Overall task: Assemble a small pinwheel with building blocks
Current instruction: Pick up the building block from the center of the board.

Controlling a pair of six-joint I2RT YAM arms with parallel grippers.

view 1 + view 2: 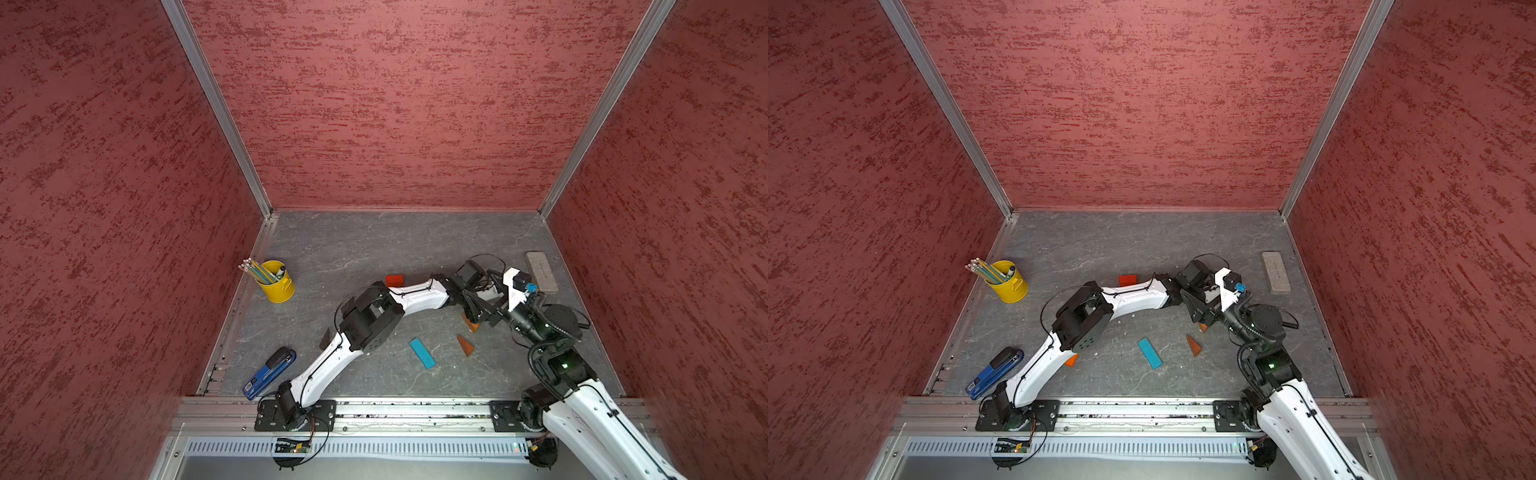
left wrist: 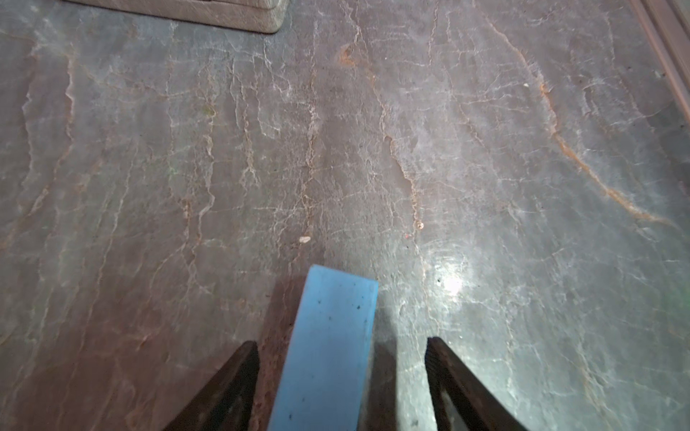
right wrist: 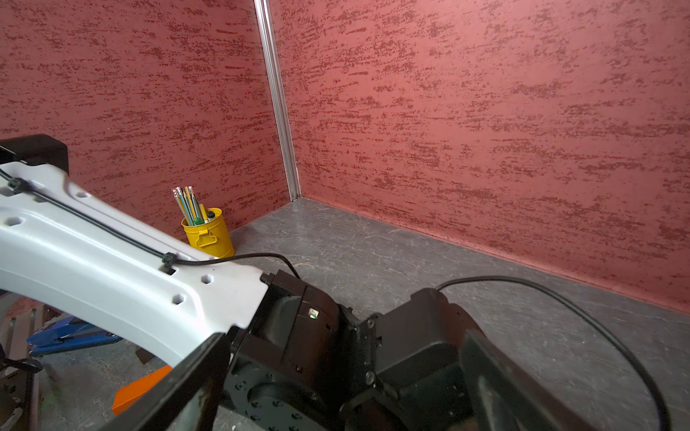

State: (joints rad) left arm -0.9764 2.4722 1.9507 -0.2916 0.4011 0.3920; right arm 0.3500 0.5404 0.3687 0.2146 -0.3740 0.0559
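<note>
The building blocks lie scattered over the grey table (image 1: 374, 241), none joined to another. The blue bar (image 1: 422, 353) (image 1: 1149, 353) lies flat toward the front, and a brown wedge (image 1: 465, 345) (image 1: 1194, 346) stands near it on the right, apart from it. A second wedge (image 1: 471, 326) (image 1: 1202, 327) shows a little farther back, half hidden beneath black gripper parts. The red block (image 1: 394, 279) (image 1: 1128, 279) sits just behind the forearm of the left arm (image 1: 415, 296). An orange bar (image 1: 1071, 360) (image 3: 138, 392) pokes out from under that arm near its elbow. In the left wrist view the left gripper (image 2: 339, 341) hangs low over the table with its fingers (image 2: 239, 377) spread and a light blue piece (image 2: 328, 336) between them. A gap shows on either side, so nothing is gripped. Which block that piece is I cannot tell, since the arms cover that spot in both top views. The right gripper (image 3: 345, 336) is spread wide and holds nothing. It reaches leftward over the left arm's black wrist, which fills the space between its fingers in the right wrist view. Farther out, a grey block (image 1: 541, 272) (image 1: 1276, 273) (image 2: 186, 11) lies near the table's right edge. A yellow cup (image 1: 278, 286) (image 1: 1011, 286) (image 3: 209, 233) of pencils stands by the left edge. A blue stapler (image 1: 270, 374) (image 1: 994, 374) rests at the near left corner, just beside the left arm's base.
</note>
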